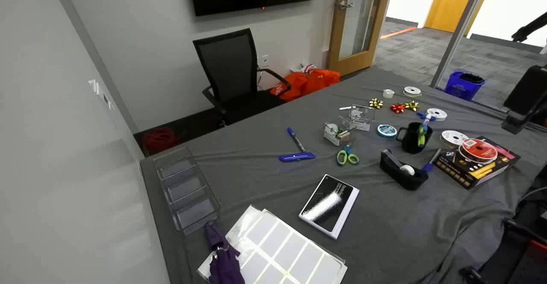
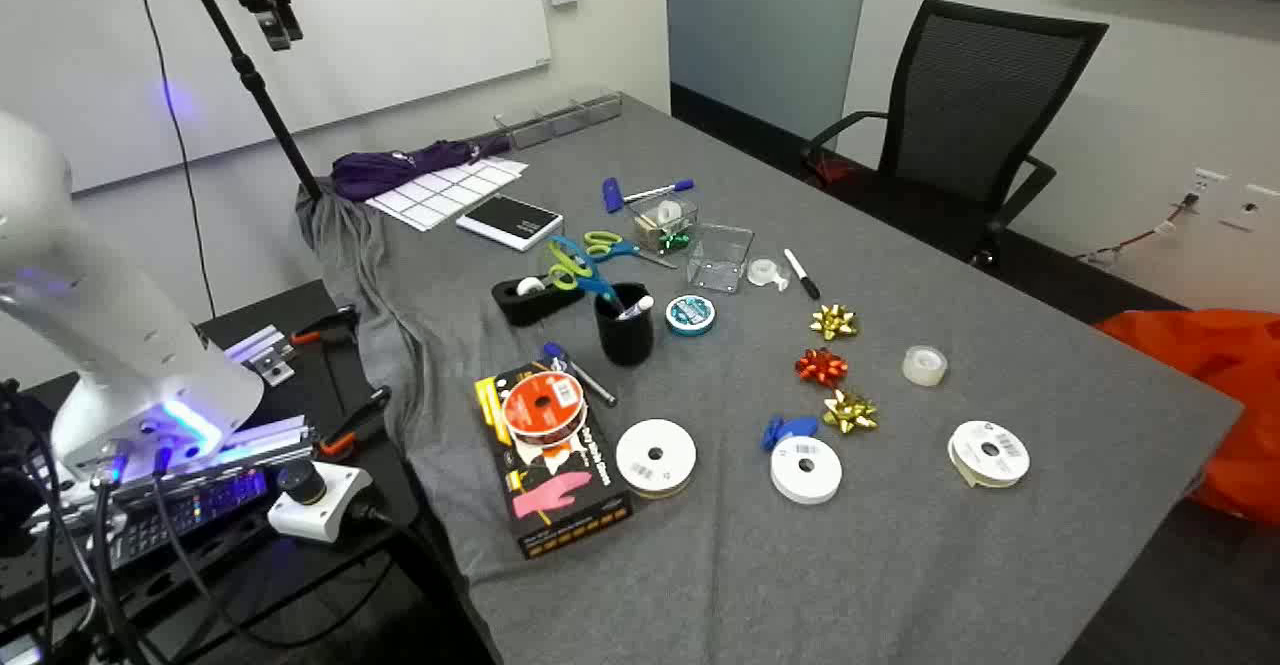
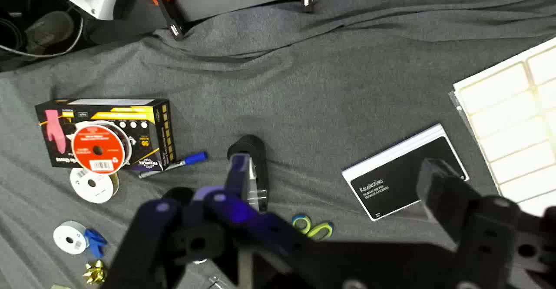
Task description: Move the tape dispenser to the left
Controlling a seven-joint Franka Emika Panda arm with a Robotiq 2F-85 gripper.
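gripper (image 3: 335,169) spread wide; tape dispenser (image 1: 398,174) near black mug (image 1: 412,142)

Table (image 1: 256,177), in an exterior view. Right: dispenser (image 1: 395,173), before the mug (image 1: 410,142), left of the box (image 1: 455,171). In mug: scissors (image 1: 422,139). On box: spool (image 1: 479,149). Left of dispenser: loose scissors (image 1: 347,150), before a bin (image 1: 330,138); left of these, pen (image 1: 296,140). Before the loose scissors: pad (image 1: 329,203). Before the pad, leftward: label sheets (image 1: 282,252), cloth (image 1: 225,260) across their left end. Behind the sheets, by the table's left edge: tray (image 1: 186,188).
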